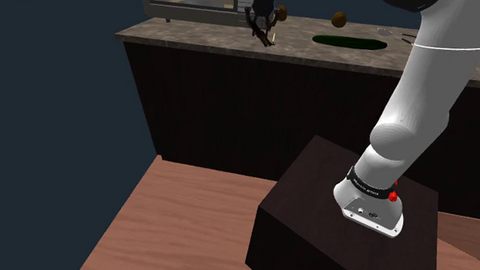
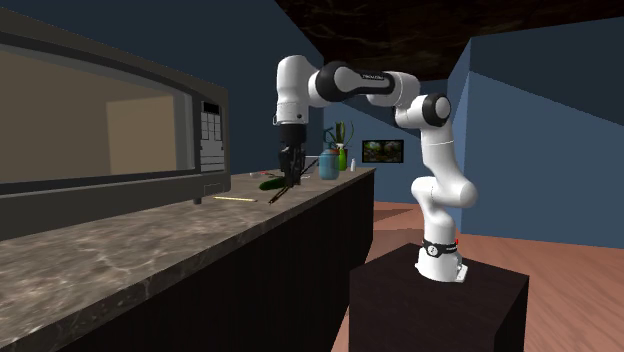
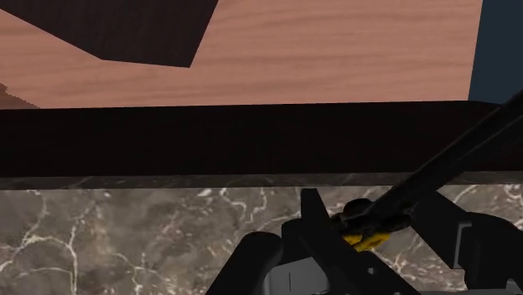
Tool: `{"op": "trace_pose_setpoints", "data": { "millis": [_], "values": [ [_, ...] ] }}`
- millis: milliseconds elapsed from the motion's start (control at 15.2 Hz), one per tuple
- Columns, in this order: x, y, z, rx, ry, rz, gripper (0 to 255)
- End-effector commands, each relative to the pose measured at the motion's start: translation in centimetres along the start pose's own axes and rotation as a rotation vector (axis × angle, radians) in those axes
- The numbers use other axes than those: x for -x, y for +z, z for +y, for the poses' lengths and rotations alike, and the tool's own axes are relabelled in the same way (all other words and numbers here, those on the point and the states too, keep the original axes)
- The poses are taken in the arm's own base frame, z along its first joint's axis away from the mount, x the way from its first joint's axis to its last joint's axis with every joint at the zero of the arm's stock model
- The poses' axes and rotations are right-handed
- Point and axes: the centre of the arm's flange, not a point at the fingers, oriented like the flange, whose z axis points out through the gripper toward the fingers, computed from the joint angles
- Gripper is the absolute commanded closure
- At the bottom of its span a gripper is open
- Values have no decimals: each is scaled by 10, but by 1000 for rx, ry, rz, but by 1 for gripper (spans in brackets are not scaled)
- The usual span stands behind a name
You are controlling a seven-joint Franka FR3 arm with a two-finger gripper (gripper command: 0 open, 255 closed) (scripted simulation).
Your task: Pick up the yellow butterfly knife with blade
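Butterfly knife (image 3: 366, 239) clamped betw. fingers (image 3: 317, 236), hangs tilted over counter (image 3: 126, 239).

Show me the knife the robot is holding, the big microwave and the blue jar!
Dark butterfly knife with a yellow joint (image 3: 365, 241): wrist view, on the yellow part.
Big grey box-shaped microwave (image 2: 100, 130): second exterior view, on its door window.
Blue round jar (image 2: 328, 164): second exterior view, on its body.

A kitchen: a microwave (image 2: 110, 140) stands on a long marbled counter (image 2: 120, 250) over dark cabinets (image 1: 254, 105).
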Motion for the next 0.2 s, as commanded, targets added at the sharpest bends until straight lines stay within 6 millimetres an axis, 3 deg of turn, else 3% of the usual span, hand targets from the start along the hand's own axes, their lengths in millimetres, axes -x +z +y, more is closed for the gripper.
{"op": "trace_pose_setpoints", "data": {
  "millis": [0, 132],
  "values": [
    [1, -12, 1, 0, 0, 0, 255],
    [1, -12, 1, 0, 0, 0, 255]
  ]
}}
